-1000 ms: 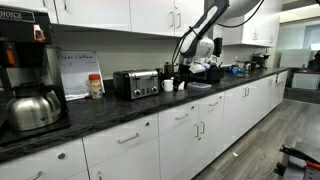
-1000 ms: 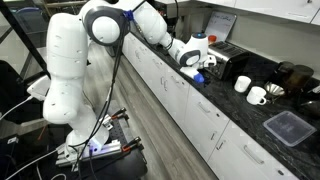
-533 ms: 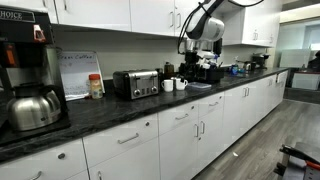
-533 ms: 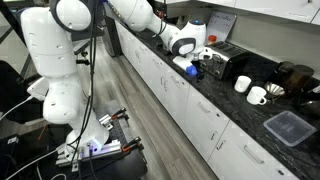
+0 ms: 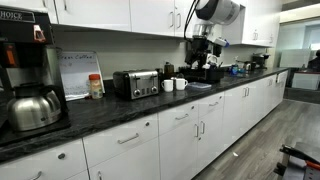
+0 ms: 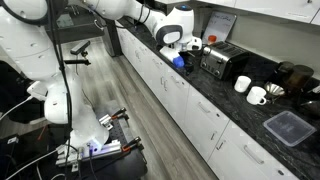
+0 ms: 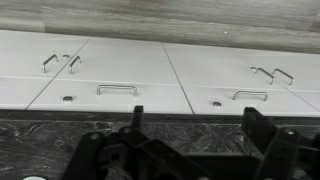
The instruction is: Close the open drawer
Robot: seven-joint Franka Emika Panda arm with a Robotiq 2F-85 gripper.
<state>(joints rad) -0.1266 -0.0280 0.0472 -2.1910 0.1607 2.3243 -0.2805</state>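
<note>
In the wrist view a drawer (image 7: 100,100) lies at eleven o'clock from my gripper (image 7: 197,112). Its bar handle (image 7: 117,89) runs nine to three. A second drawer front (image 7: 245,104) sits at one o'clock. Both look flush with the cabinet line, so I cannot tell which was the open one, but I judge that much pushing is left. My fingers (image 7: 135,118) are spread wide and empty over the countertop (image 7: 40,150) edge.
</note>
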